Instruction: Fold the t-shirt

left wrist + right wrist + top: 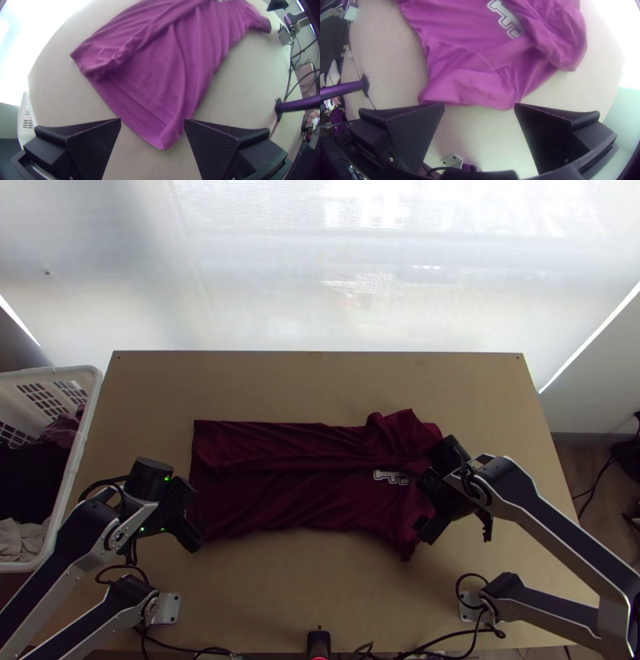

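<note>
Top view: the part-folded maroon cloth t-shirt [304, 500] lies lengthwise from the black left pincer [152, 119], near its hem [140, 125], to the black right pincer [479, 103], both spread wide.

Bright light comes through the pale screen [264, 300] behind the table [272, 600], glaring near-white in patches beyond its far edge; the table itself looks dim by comparison. In both wrist views, glare washes out areas past the table, whose straight edges bow, and corners darken.
</note>
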Motion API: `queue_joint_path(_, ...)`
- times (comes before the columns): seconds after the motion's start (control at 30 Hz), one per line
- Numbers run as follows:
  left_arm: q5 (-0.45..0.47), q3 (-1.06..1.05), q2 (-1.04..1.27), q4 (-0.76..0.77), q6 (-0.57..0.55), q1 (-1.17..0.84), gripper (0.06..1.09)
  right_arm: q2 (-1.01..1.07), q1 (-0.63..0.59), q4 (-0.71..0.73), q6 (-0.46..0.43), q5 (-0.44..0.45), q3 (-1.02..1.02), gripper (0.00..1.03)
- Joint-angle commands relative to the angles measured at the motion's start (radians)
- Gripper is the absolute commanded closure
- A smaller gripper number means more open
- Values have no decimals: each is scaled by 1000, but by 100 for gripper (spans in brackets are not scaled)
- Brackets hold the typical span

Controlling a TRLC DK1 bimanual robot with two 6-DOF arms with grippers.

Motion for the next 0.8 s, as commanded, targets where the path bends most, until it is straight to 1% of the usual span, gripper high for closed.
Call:
queue_joint_path(0.0,-55,-130,-100,-52,72,-139,17,-127,50,-29,-1,-19,-138,5)
queue_joint_path(0.07,-144,-171,-135,-21,73,-222,17,-159,60,-29,-1,-19,-160,5)
queue_joint_path(0.17,-215,-208,-169,-12,101,-317,17,-176,66,-15,-4,-20,-173,5)
queue_joint_path(0.27,-232,-233,-186,19,139,-357,17,-168,72,-9,-13,-19,-176,5)
queue_joint_path(0.33,-246,-239,-176,45,144,-385,17,-155,81,-8,-14,-19,-176,5)
queue_joint_path(0.4,-269,-257,-166,83,176,-388,17,-145,90,-8,-14,-19,-176,5)
queue_joint_path(0.47,-273,-274,-161,126,204,-385,17,-132,101,-6,-16,-19,-176,5)
queue_joint_path(0.63,-273,-286,-146,144,225,-391,17,-115,153,-8,-17,-20,-178,5)
queue_joint_path(0.77,-273,-294,-149,155,245,-383,17,-96,158,-8,-11,-20,-144,8)
